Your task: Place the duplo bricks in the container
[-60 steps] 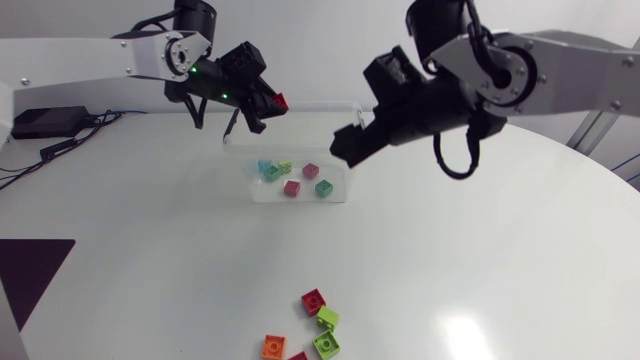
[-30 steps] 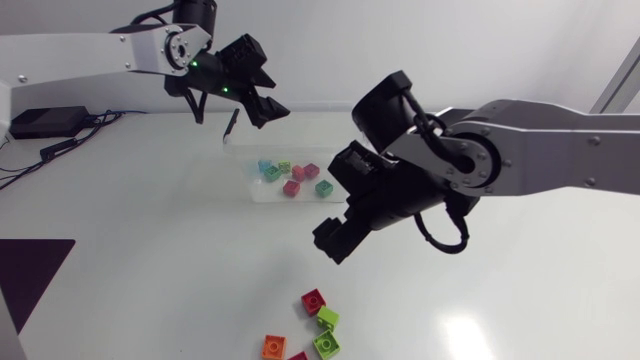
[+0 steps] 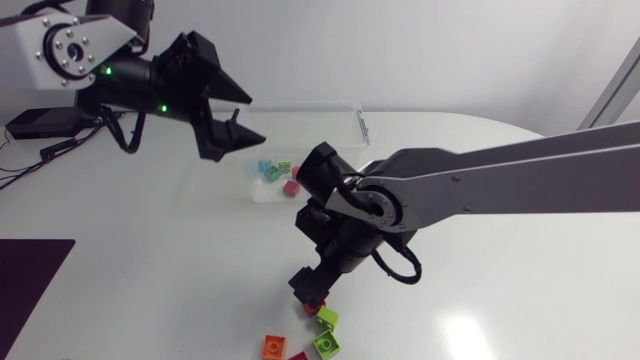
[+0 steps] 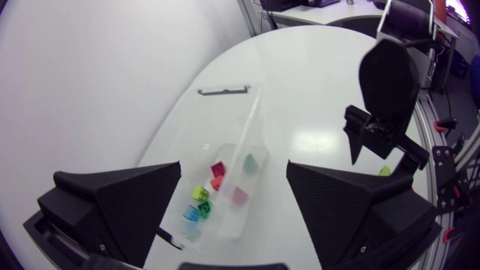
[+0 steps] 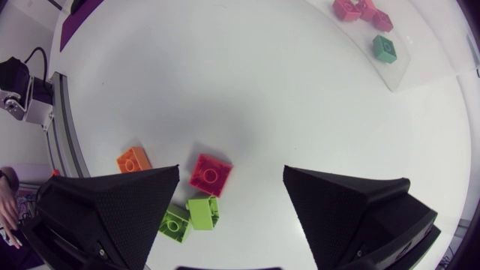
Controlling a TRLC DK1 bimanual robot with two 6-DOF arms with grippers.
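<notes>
My right pincer (image 5: 232, 171), wide open and empty, hangs over two red bricks (image 5: 209, 173), two green bricks (image 5: 202, 212) and one orange brick (image 5: 133, 160); the container (image 3: 352, 112) runs 9-to-3; my left pincer (image 4: 234, 166) is open and empty too.

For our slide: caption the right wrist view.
Open jaws above a red brick; green bricks and orange brick alongside.

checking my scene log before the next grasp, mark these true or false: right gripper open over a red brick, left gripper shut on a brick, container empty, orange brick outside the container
1. The right gripper is open over the red brick. True.
2. The left gripper is shut on a brick. False: it is open and empty.
3. The container is empty. False: it holds several bricks.
4. An orange brick lies on the table, outside the container. True.
</notes>
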